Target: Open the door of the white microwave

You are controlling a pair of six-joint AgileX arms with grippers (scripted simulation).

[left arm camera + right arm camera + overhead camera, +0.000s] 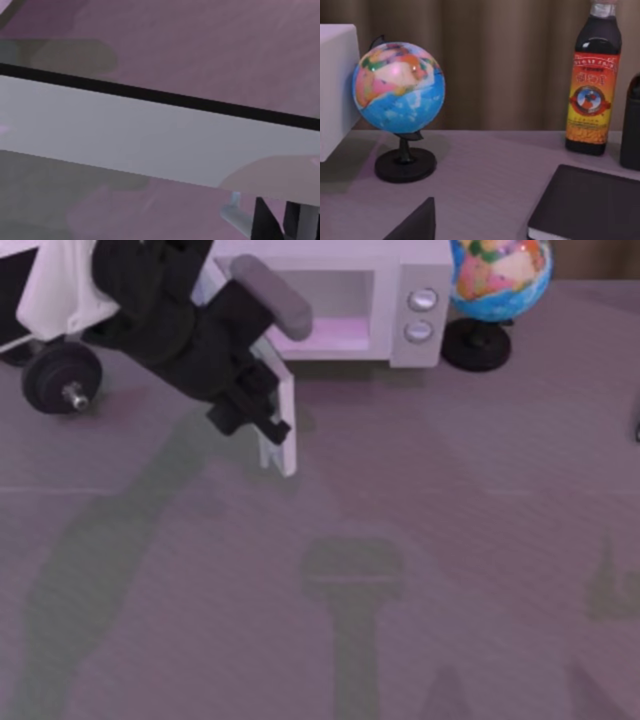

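Left gripper (262, 428) at free edge of door (287, 415); jaws against door. Door swung out from white microwave (400, 280), behind jaws on table (450, 540). Right arm out of view.

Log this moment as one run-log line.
left gripper: at door edge | door: swung open | white microwave: interior exposed | right arm: out of top view

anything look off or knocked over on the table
Nothing stands out. The door of the white microwave is swung wide open, with the left gripper at it. The globe and dumbbell sit undisturbed.
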